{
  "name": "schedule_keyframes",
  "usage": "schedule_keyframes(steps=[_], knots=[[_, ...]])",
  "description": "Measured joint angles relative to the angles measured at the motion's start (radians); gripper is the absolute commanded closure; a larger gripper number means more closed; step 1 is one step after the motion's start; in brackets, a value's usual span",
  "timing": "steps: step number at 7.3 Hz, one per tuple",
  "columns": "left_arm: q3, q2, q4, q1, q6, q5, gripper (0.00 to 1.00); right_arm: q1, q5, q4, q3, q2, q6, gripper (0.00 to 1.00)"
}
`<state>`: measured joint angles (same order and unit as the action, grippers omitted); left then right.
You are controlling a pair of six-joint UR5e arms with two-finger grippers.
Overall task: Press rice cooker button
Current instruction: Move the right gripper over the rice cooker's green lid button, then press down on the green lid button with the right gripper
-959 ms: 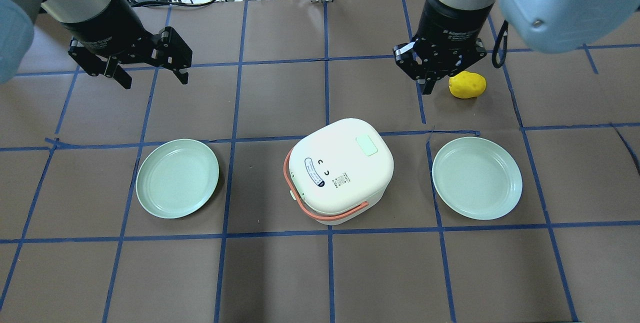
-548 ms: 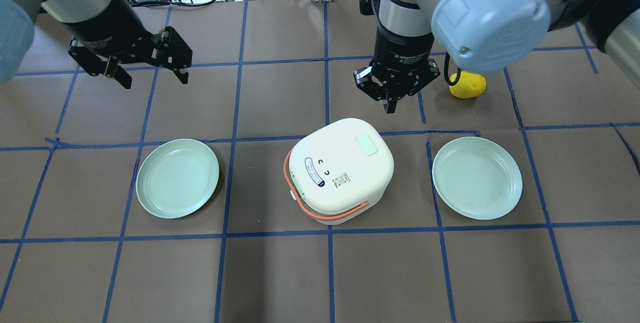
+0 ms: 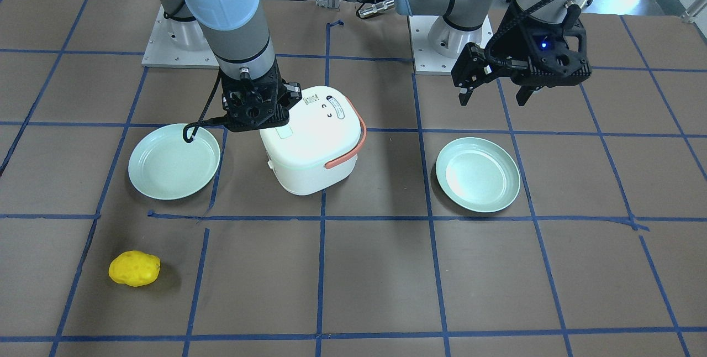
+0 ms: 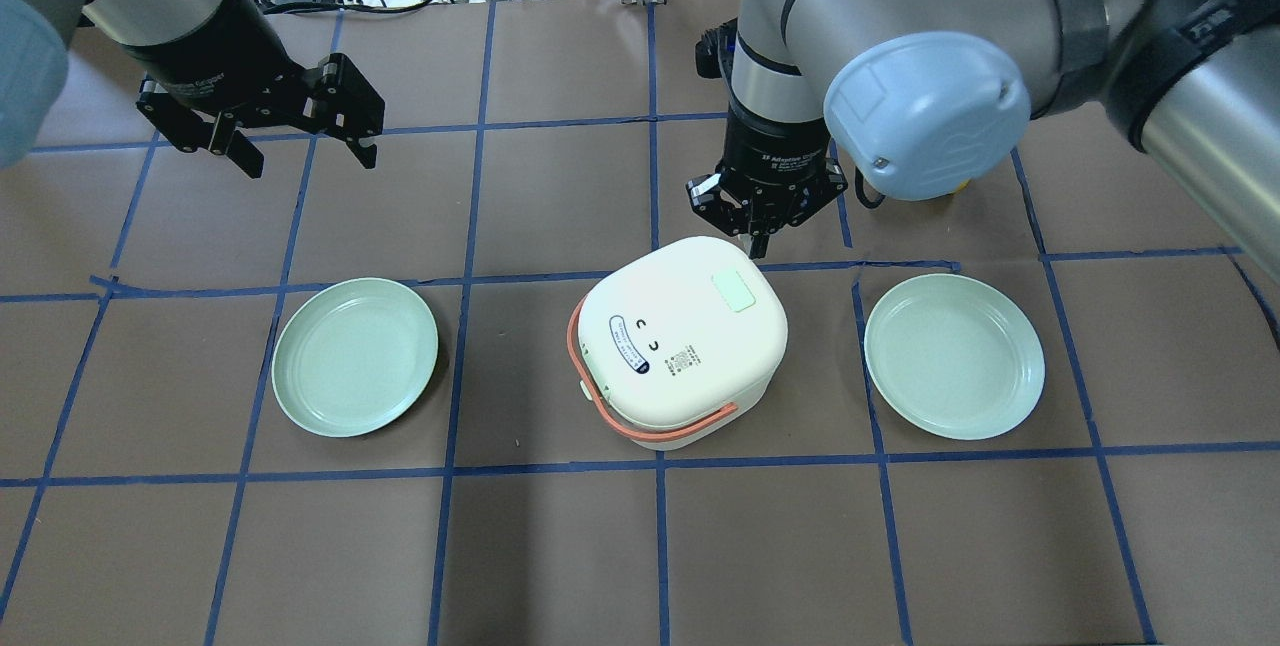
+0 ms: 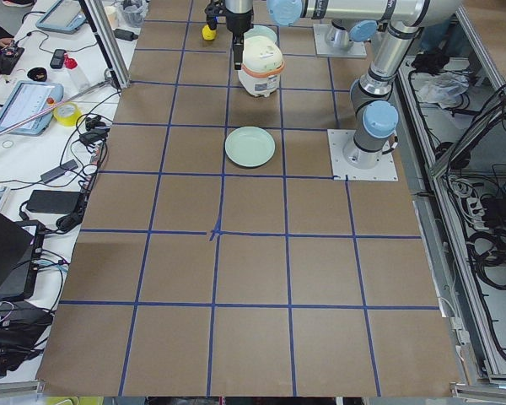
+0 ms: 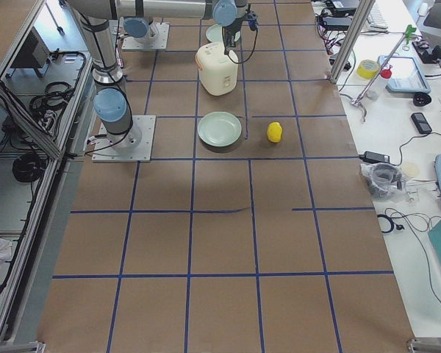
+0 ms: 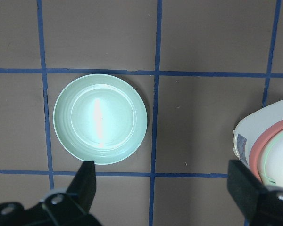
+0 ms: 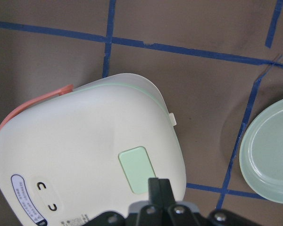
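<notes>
Item 1: rice cooker (image 4: 683, 346), white, upright at table centre in the overhead view, coral handle (image 4: 600, 406) lowered round its 6 to 9 o'clock side. Item 2: the button (image 4: 733, 291), pale mint, flush in the lid top at 1 o'clock from the lid's centre; the dark-outlined oval label (image 4: 630, 344) lies at 9 o'clock. Item 3: right gripper (image 4: 757, 244), fingers pressed together with nothing between them, pointing down over the lid's 12 o'clock rim, just beside the button; contact with the lid cannot be told. Item 4: left gripper (image 4: 308, 161), fingers spread wide and empty, at 10 o'clock, well apart from the cooker. Items 5 and 6: 2 mint plates, 1 at 9 o'clock (image 4: 355, 356), 1 at 3 o'clock (image 4: 953, 356). Item 7: yellow lumpy object (image 3: 134, 268), at 2 o'clock.
</notes>
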<state>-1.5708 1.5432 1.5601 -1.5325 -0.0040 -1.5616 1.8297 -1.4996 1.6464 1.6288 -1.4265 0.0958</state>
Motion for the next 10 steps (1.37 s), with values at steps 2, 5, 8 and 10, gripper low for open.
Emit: schedule_keyframes(steps=[2, 5, 8, 10], knots=[[0.0, 0.0, 0.0, 0.0, 0.0, 0.0, 0.0, 0.001, 0.001, 0.03, 0.028, 0.01, -0.002, 1.0], [0.0, 0.0, 0.0, 0.0, 0.0, 0.0, 0.0, 0.015, 0.001, 0.059, 0.037, 0.026, -0.002, 1.0], [0.0, 0.0, 0.0, 0.0, 0.001, 0.0, 0.0, 0.021, 0.001, 0.073, 0.04, 0.038, -0.004, 1.0], [0.0, 0.0, 0.0, 0.0, 0.0, 0.0, 0.0, 0.022, 0.001, 0.076, 0.041, 0.039, -0.004, 1.0]])
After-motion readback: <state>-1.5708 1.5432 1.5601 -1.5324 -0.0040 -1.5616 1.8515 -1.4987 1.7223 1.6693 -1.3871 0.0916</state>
